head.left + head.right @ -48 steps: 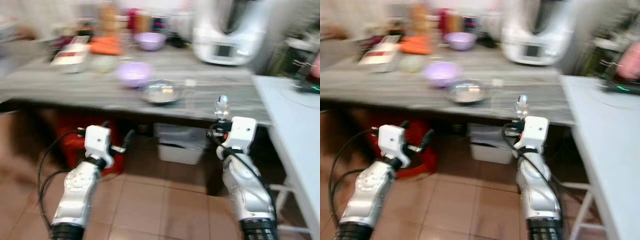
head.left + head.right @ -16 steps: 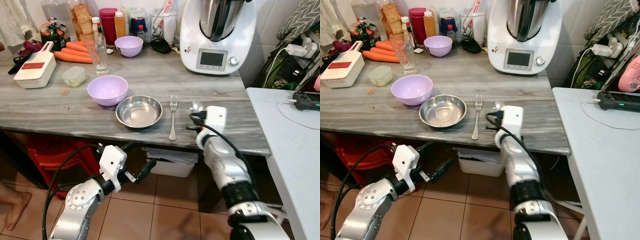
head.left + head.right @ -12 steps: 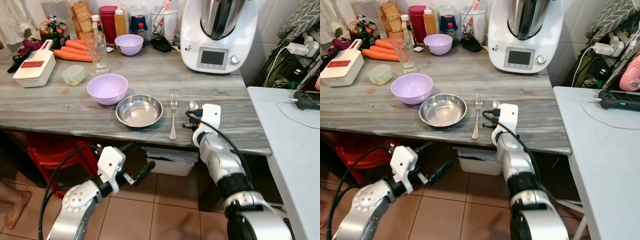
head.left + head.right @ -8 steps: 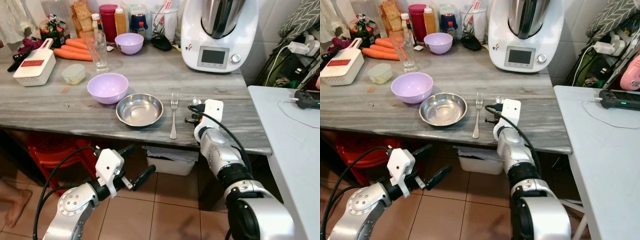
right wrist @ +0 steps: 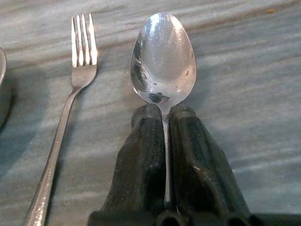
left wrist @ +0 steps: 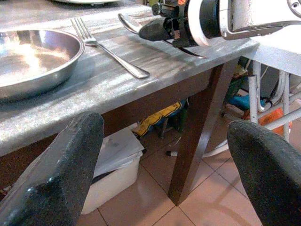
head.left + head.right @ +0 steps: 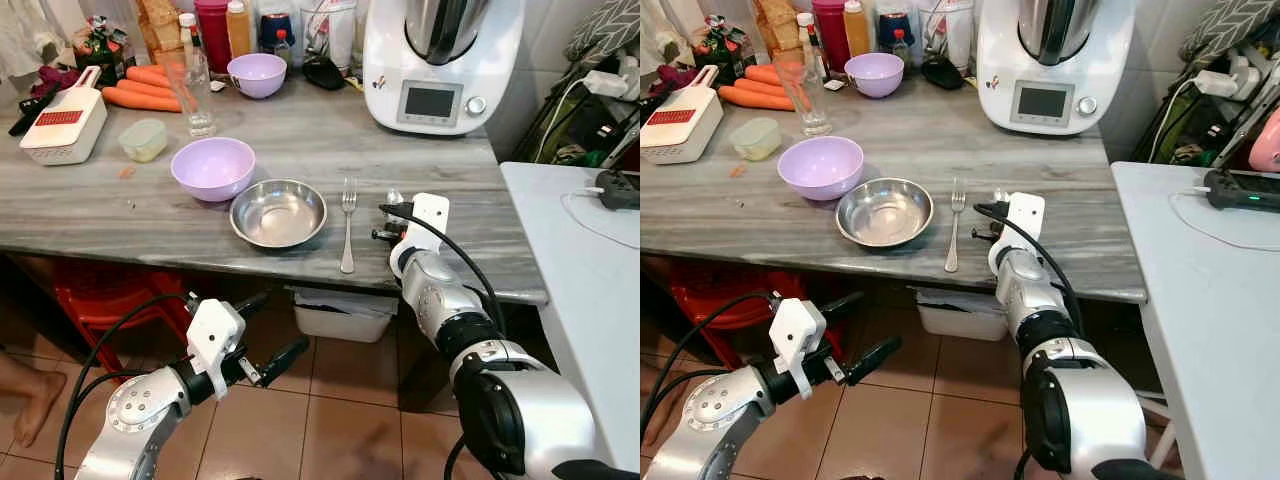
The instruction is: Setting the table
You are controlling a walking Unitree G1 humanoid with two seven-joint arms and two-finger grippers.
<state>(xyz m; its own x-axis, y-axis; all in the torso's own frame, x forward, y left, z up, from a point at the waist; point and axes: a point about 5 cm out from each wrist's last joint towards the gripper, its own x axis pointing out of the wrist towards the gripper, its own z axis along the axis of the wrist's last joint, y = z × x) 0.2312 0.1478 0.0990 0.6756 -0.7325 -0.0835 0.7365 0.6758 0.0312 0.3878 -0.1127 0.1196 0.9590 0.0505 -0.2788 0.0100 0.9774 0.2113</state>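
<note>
A steel bowl [image 7: 278, 212] sits near the front edge of the grey marble table [image 7: 120, 215], with a purple bowl [image 7: 212, 167] behind it to the left. A fork [image 7: 346, 225] lies just right of the steel bowl. My right gripper [image 5: 165, 113] is shut on the handle of a spoon [image 5: 163, 61], holding it low over the table, parallel to the fork [image 5: 70, 108] and on its right. My left gripper [image 7: 272, 330] hangs open below the table edge, nothing between its fingers [image 6: 61, 174].
A white food processor [image 7: 440, 60], a smaller purple bowl [image 7: 257, 72], a glass [image 7: 198, 95], carrots [image 7: 140, 90] and a grater [image 7: 62, 120] stand at the back. A white table [image 7: 590, 270] adjoins on the right. A red stool [image 7: 110, 300] and a bin [image 7: 340, 315] sit underneath.
My right gripper has carried the spoon forward over the table and lined it up beside the fork. The left arm stays low under the table edge. The camera has shifted slightly.
</note>
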